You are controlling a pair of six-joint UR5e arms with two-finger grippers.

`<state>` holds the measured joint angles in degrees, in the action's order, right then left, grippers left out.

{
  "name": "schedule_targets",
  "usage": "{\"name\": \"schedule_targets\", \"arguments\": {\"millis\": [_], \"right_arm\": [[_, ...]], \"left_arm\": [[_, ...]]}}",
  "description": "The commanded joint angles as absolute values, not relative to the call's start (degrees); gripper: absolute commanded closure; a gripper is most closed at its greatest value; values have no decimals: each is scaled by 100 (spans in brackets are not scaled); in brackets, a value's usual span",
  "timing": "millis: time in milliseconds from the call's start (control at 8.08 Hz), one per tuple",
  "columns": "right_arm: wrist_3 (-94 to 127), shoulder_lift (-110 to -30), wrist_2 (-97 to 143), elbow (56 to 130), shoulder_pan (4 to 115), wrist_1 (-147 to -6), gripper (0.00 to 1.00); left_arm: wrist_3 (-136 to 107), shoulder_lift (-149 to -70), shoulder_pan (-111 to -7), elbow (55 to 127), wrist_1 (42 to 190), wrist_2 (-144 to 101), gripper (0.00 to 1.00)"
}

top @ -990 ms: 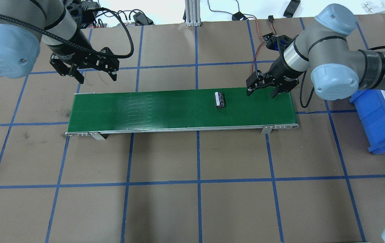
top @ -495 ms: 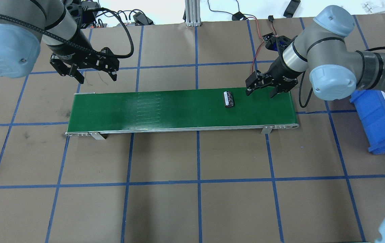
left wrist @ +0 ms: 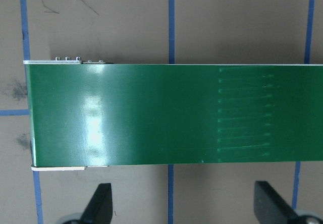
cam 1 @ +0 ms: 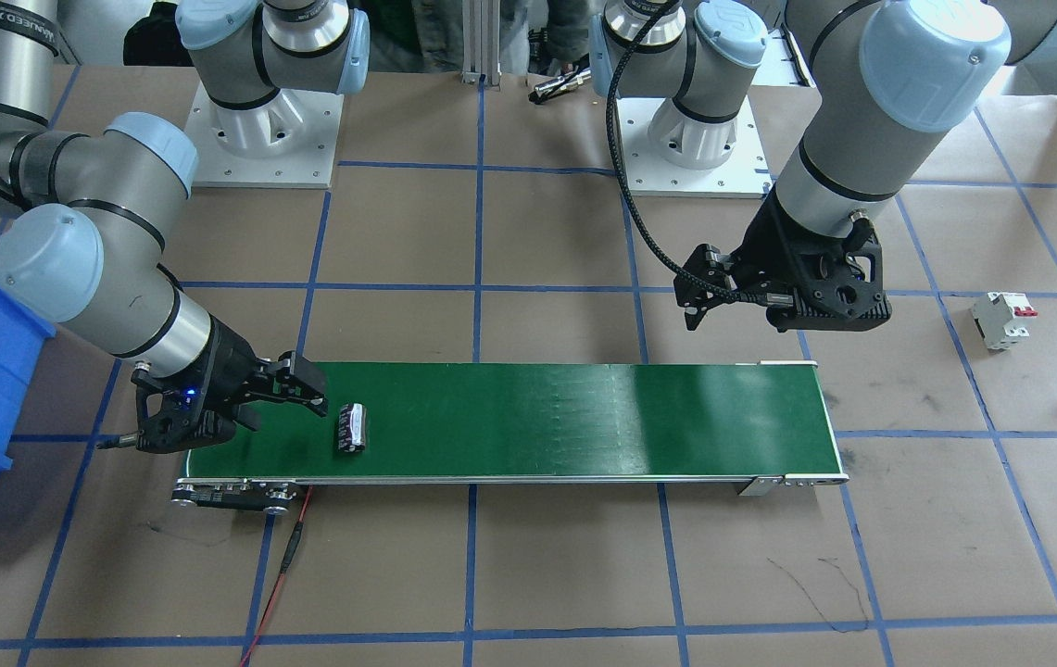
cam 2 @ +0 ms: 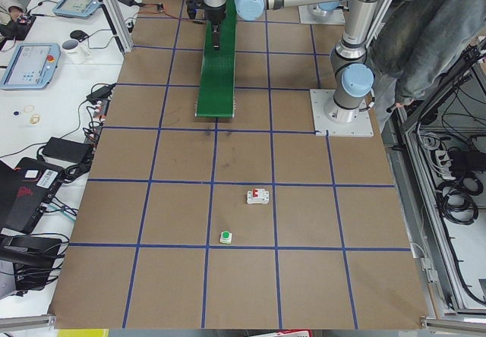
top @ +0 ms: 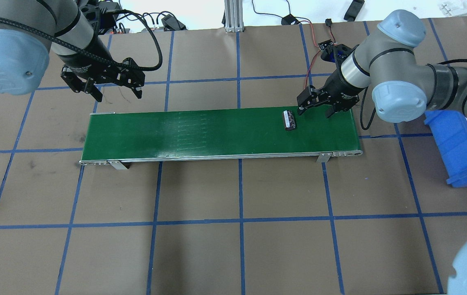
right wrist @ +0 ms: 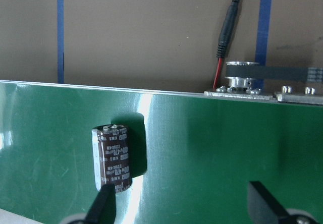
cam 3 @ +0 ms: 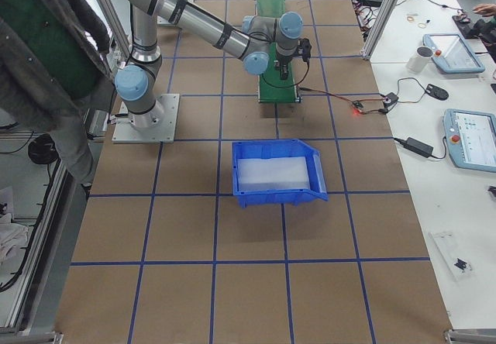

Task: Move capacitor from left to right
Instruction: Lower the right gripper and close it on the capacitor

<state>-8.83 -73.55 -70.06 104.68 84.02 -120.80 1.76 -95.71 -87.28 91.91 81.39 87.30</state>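
Black capacitor (top: pixel 290 120) lies on its side near the green belt's (top: pixel 217 131) right end. Overhead, it sits at 8 o'clock of the right gripper (top: pixel 315 112), just outside its spread fingers (right wrist: pixel 103 206), beside one tip. Pickup not yet done; next the belt likely carries it under the waiting gripper, which then closes. Left gripper (top: pixel 108 93) spread, empty, well apart.
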Motion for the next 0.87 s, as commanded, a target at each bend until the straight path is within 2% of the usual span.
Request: {"name": "schedule_targets", "arguments": {"millis": [0,495,619,742], "right_arm": [[-879,-7252,-7005,10468,8402,-12164,9],[-879,-7085,-7005,10468,8402,-12208,16],[-879,-7058,-7014,10468,8402,-12373,22],[-879,-7032,-7031,10468,8402,-12453,34]], "left_arm": [[176,-9571,-8728,9193,8139,8728,0],[185,-9571,-8728,9202,8139,8719,0],[185,-9571,-8728,9202,8139,8719,0],[185,-9571,-8728,9202,8139,8727,0]]}}
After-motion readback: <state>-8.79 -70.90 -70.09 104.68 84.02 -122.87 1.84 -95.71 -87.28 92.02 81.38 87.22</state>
